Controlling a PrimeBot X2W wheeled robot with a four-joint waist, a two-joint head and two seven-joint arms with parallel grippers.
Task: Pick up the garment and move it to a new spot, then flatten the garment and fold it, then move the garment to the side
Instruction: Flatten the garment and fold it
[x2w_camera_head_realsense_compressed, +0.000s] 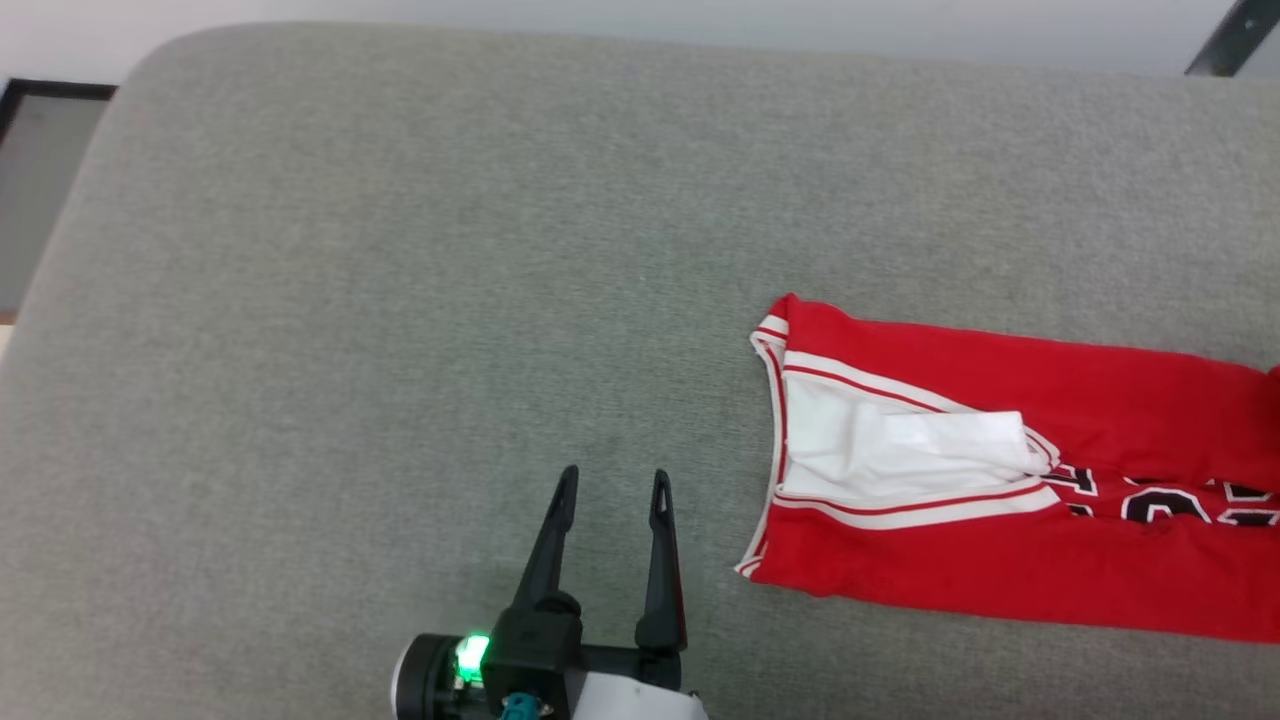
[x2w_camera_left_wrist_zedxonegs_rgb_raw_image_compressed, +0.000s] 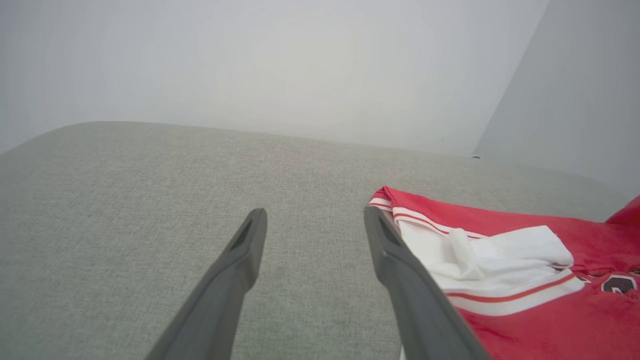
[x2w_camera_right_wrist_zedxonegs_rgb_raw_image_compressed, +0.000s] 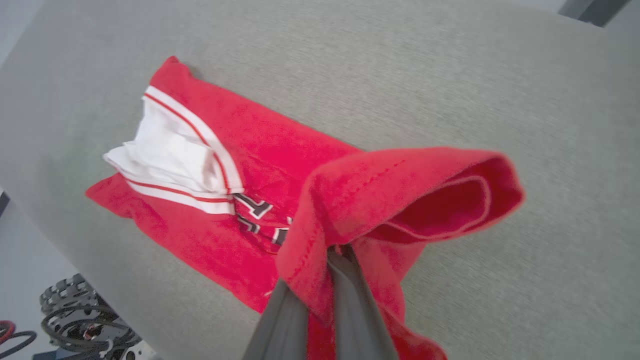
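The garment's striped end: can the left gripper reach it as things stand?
Probably yes. The left gripper is open beside the garment, and just bare grey cushion lies between them; nothing blocks the way.

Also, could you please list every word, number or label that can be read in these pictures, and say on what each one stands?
No text reads whole.
Black lettering outlined in white, on the red garment: folded over and cut by the picture's edge; only fragments of letters show, so it is not readable.
White patch inside the neck opening: no print can be made out.
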